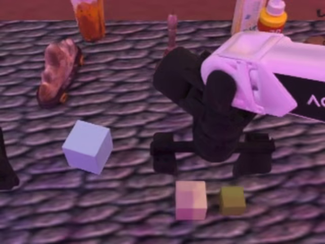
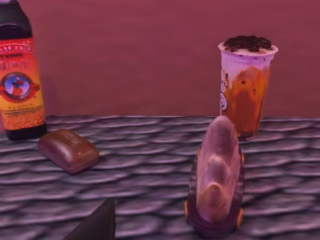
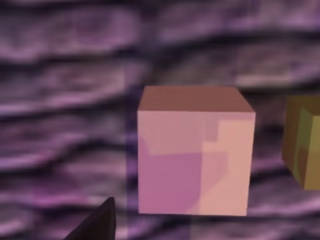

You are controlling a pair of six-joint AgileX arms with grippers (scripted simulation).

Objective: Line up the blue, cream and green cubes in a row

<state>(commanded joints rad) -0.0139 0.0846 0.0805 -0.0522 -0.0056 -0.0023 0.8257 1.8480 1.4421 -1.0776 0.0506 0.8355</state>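
Right tool (image 1: 210, 157): spread wide, holding nothing, hovering just behind the cream cube.
Cream cube (image 1: 191, 200): on the table near the front edge, centre-right; fills the right wrist view (image 3: 195, 155).
Green cube (image 1: 232, 200): just beside the cream one, on its right, small gap between.
Blue cube (image 1: 87, 146): well apart at left, turned askew, out of line.
Left tool: barely in view at far left; cannot tell its opening.
Progress: two cubes paired; blue one left to bring over.
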